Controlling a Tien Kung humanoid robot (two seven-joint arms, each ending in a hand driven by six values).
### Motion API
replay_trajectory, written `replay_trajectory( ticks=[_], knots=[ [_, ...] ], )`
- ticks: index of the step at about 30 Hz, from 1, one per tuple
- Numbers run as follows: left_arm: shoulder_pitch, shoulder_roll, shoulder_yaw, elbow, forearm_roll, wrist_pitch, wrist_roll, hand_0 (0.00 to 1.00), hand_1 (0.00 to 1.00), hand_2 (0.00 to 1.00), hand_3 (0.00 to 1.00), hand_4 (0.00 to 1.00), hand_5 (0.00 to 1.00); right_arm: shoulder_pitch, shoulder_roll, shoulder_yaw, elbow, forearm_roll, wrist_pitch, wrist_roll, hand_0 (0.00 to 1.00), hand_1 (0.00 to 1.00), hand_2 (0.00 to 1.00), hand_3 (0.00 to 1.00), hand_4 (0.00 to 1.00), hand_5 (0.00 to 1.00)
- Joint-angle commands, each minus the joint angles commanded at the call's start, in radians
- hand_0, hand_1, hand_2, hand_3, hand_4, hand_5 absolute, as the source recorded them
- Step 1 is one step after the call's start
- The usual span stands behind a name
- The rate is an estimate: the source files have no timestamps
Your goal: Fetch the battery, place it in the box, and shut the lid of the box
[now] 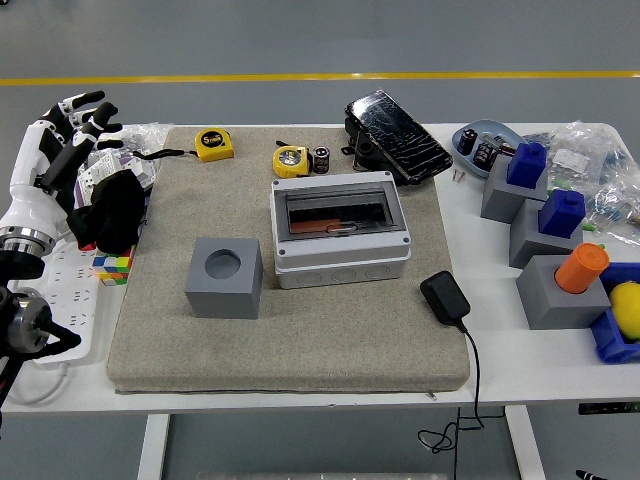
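Note:
A small black battery point(321, 159) stands on the mat just behind the box, beside a yellow tape measure point(291, 161). The grey box point(340, 228) sits mid-mat with its clear lid down over the tray; red and metal parts show inside. My left hand point(68, 135) hovers at the far left edge of the table, white and black, fingers spread and holding nothing. It is far from both battery and box. Only a fingertip of my right hand is in sight, at the bottom right edge.
A grey cube with a round hole point(224, 277) sits left of the box. A black adapter point(445, 297) with cable lies to the right. Black gloves point(112, 210), a second tape measure point(213, 145), a black case point(396, 123) and block holders point(560, 250) ring the mat.

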Motion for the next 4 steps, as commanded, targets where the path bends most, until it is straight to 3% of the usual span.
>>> replay_trajectory(
  ticks=[4],
  knots=[
    [0.002,-0.007,-0.002,-0.001,0.002,0.0,0.001,0.46,0.591,0.635,0.698,0.998,0.515,-0.005,0.008,0.0,0.009,-0.001,0.002,0.001,0.669,0.675,0.689,0.536,0.901,0.509]
  ],
)
